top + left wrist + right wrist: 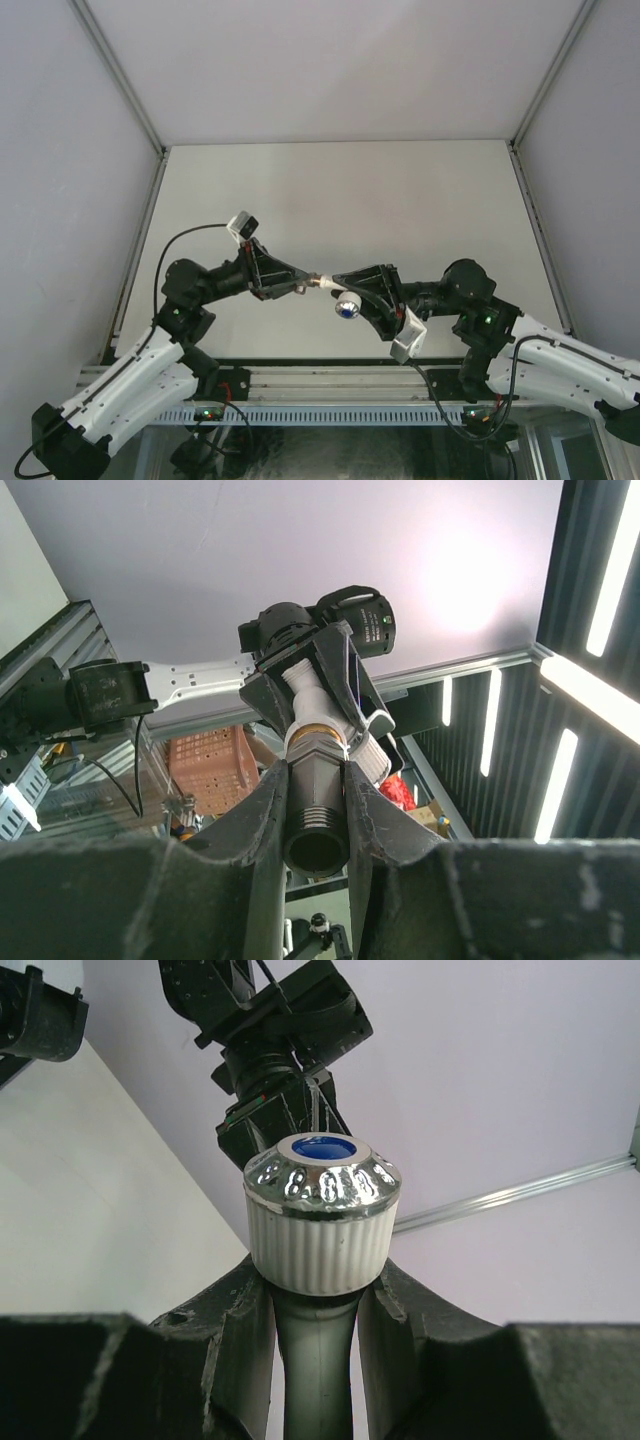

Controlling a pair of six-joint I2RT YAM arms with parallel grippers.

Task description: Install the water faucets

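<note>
While in end effectors (298, 289) (345, 278), faucets (322, 283) end-to-end

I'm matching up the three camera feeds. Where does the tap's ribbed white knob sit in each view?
Top external: knob just below centre, under where the two grippers meet.
Left wrist: knob right of centre, on the white tap beyond the dark fitting.
Right wrist: knob dead centre, above the right gripper.
Shared landmark: the left gripper, gripping the dark fitting, visible in all three.
</note>
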